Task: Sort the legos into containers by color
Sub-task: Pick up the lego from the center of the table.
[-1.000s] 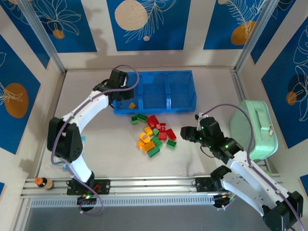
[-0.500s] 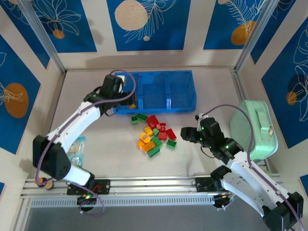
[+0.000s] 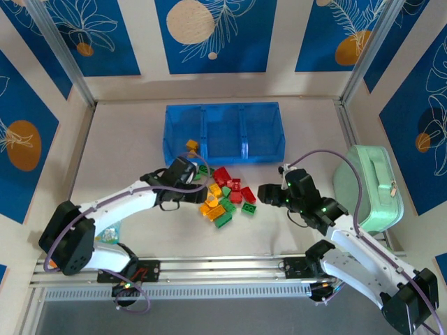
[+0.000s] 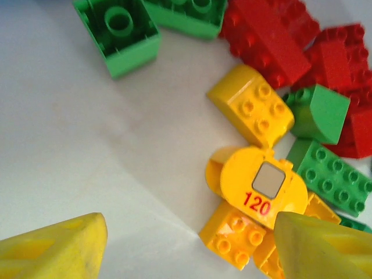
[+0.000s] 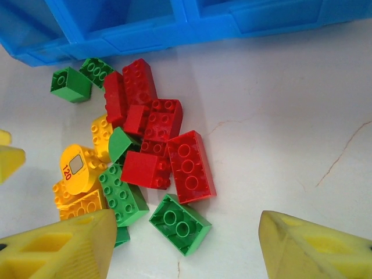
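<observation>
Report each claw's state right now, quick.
Left claw: open, holding nothing.
Right claw: open, holding nothing.

We see the legos [image 3: 225, 199] in red, green and orange-yellow; one round yellow piece [image 4: 261, 183] carries a red "120" and a grey square. The tray [image 3: 265, 158] is translucent blue, the case [image 3: 370, 188] pale mint-green, the wall panels [image 3: 209, 35] deep blue with white leaf outlines and orange and cream discs.
</observation>
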